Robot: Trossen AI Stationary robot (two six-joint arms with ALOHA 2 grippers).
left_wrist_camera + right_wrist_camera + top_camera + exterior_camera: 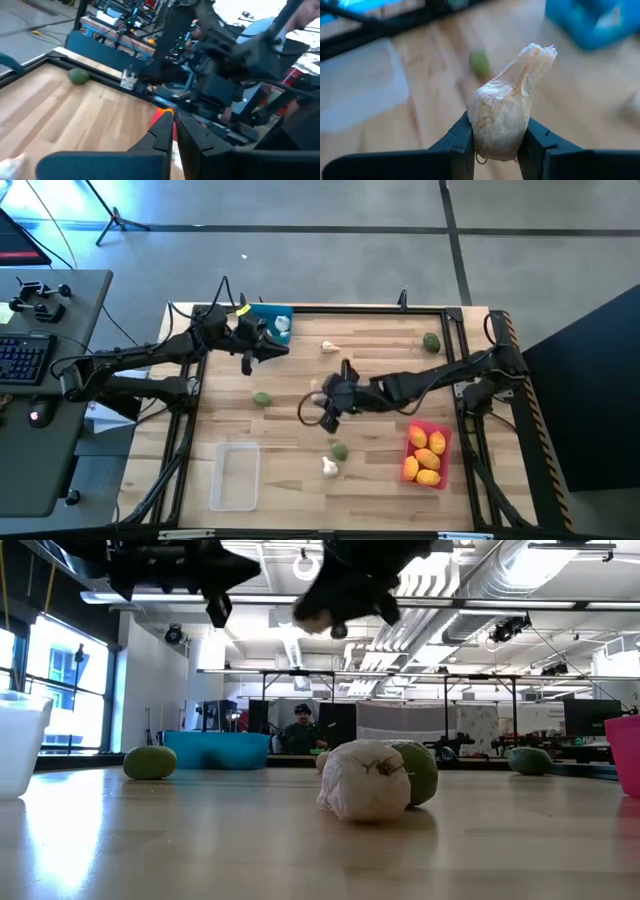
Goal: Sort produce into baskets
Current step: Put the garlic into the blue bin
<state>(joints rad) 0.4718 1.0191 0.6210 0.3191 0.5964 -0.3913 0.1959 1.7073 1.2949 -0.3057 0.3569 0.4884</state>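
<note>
My right gripper [496, 146] hangs over the middle of the table [325, 398], shut on a whitish garlic bulb [502, 107]. My left gripper [174, 134] is shut and holds nothing; it hovers level beside the blue basket [268, 318], which holds two garlic bulbs [283, 328]. The red basket [427, 455] at the near right holds several orange-yellow mangoes. The clear basket [235, 475] stands at the near left. Loose on the wood lie green fruits [262, 398] [431, 342] [340, 450] and garlic bulbs [329, 348] [329, 467]. My right gripper pinches the garlic bulb's round body [479, 132] between its two fingers, one on each side. The papery stem tip [537, 52] points away from the gripper. The fingers slant downward, and the bulb is lifted clear of the table.
In the low view a garlic bulb [365, 780] and a green fruit [420, 770] lie close together near the front edge. A black frame [350, 308] rims the table. A desk with a keyboard [25, 358] stands off the table's left side. A person [300, 728] sits beyond the far edge.
</note>
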